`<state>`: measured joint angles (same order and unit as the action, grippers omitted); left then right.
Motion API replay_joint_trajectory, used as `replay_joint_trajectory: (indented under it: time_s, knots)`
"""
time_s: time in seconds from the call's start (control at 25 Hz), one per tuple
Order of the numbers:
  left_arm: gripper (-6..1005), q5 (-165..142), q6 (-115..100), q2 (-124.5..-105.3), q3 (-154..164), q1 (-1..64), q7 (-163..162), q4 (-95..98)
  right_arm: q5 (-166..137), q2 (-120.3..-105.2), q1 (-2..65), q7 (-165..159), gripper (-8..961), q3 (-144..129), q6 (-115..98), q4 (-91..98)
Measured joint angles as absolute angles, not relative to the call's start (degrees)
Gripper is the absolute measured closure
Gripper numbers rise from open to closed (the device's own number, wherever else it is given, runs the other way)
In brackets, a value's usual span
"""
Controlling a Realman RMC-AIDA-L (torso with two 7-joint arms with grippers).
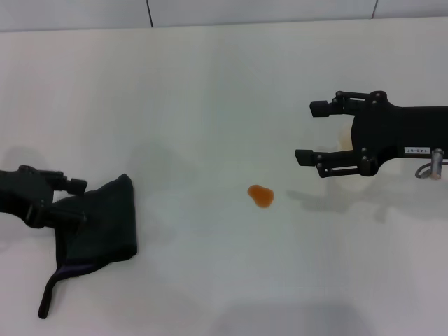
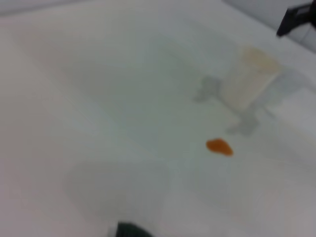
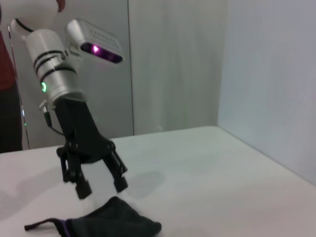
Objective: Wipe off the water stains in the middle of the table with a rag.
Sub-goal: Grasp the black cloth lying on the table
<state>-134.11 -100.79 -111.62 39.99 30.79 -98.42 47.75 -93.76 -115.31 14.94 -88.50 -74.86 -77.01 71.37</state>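
Observation:
The water stain point(image 1: 261, 196) is a small orange glossy blob near the middle of the white table point(image 1: 210, 105); it also shows in the left wrist view point(image 2: 219, 146). The dark rag point(image 1: 101, 227) lies crumpled at the left, its thin tail trailing toward the front edge. My left gripper point(image 1: 78, 201) is at the rag's left side. The right wrist view shows this left gripper point(image 3: 101, 187) open, its fingertips just above the rag point(image 3: 113, 223) and not touching it. My right gripper point(image 1: 313, 131) hovers open to the right of the stain, holding nothing.
A pale paper cup point(image 2: 252, 81) stands on the table under the right gripper, mostly hidden behind it in the head view. The table's far edge meets a tiled wall point(image 1: 210, 10).

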Motion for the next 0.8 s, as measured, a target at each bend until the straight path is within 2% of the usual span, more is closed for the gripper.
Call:
replay_joint_trajectory:
  time_s: [0.8]
  knots:
    - [115,-149.4,-101.7,-111.19,40.8,37.5,-103.6,47.8,-91.3,-115.31,14.4,-88.1,126,-78.8,-75.9,71.4]
